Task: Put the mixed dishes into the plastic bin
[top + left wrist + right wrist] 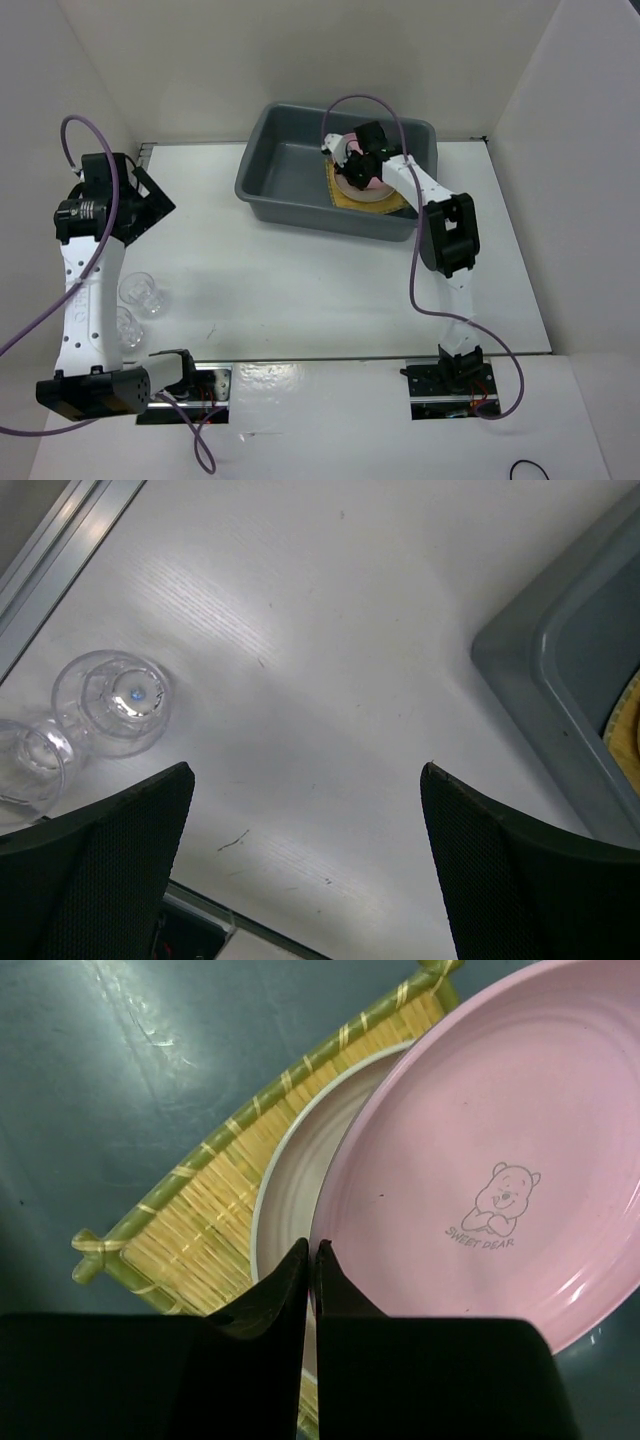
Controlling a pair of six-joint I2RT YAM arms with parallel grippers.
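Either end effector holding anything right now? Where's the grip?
Right end effector pinches the pink plate by its rim; left end effector is open, empty.

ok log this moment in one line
right pincer: shut on pink plate, in bin | cream plate, mat: in bin | left pincer: open, empty | two cups: on table

Pink plate (480,1160): glossy glaze, smooth, small printed bear. Cream plate (285,1200): glazed, faint concentric ridges. Mat (195,1215): woven bamboo slats, matt; green cane frame bound with pale strips. Bin (120,1060): grey plastic, smooth, dull sheen, light scuffs. Cups (112,700): clear glass, shiny. Table (330,660): white, fine grain lines, satin. Left gripper (305,780) pads (110,880): black, matt, mesh-textured.
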